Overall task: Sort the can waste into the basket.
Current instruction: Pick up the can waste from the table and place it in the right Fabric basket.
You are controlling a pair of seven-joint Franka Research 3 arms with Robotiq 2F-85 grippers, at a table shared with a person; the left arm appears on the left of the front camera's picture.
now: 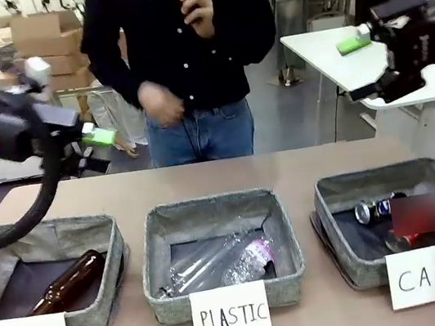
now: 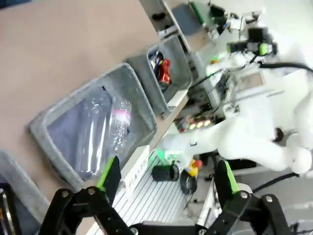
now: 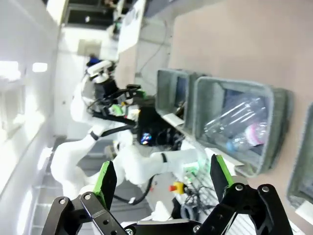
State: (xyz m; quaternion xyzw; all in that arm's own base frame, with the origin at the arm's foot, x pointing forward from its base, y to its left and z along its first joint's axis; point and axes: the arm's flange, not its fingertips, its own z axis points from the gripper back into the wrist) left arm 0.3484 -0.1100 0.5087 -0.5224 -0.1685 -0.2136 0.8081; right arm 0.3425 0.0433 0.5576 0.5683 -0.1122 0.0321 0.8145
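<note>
both cans [image 1: 374, 209] lie in the can basket [image 1: 334, 194], well apart from both grippers' released fingers [image 2: 108, 172].

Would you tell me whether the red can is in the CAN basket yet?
Yes: the red can lies inside the CAN basket, beside the blue can.

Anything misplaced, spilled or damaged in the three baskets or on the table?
Nothing stands out. The cans lie in the CAN basket, the clear plastic bottles in PLASTIC, the brown bottle in BOTTLE. No spills.
</note>
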